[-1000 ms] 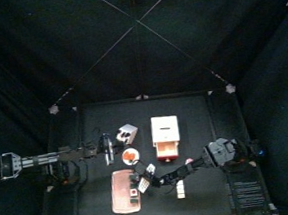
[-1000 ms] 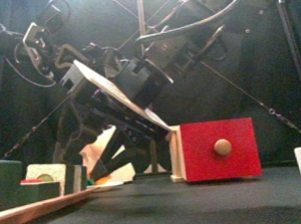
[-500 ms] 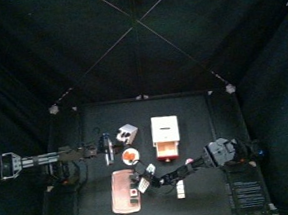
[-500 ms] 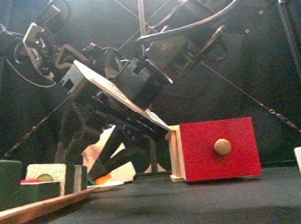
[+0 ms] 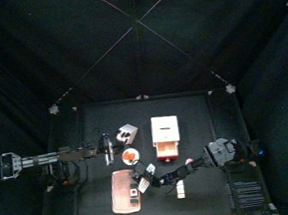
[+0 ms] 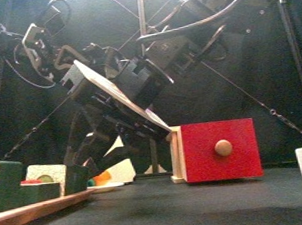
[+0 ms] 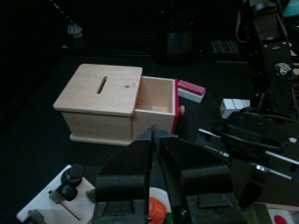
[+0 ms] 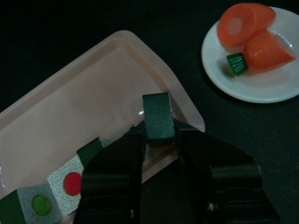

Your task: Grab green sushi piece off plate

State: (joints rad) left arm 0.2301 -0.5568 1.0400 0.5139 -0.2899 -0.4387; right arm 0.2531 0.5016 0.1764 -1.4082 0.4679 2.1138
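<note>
**One green piece being taken at the plate's far end**

One green sushi piece (image 8: 156,118) is being gripped on the plate (image 8: 105,87), which is lying on the near part of the tabletop (image 6: 190,206), left of the middle. The piece is standing on edge toward the plate's far end, the end nearest the round white dish (image 8: 274,83) with its orange pieces (image 8: 263,48). Two more rolls, one with a red centre (image 8: 73,182) and one with a green centre (image 8: 44,204), are being left alone side by side at the plate's near end.

The right tool (image 8: 156,133) is being held directly over the piece, which is showing right at its tip. It is already pressing on the piece. The left tool (image 7: 158,153) is being kept narrow and empty, hanging at the far left, short of the wooden box (image 7: 111,101).

The piece is being judged light, small and fairly stiff, with a smooth dark wrap that may slip. It is probably best taken across its two flat wrapped sides, low enough that it is not tipped over. Only gentle pressure is being called for. The smooth plate is likely offering little friction, so an off-centre squeeze could send the piece sliding or toppling toward the rim.
</note>
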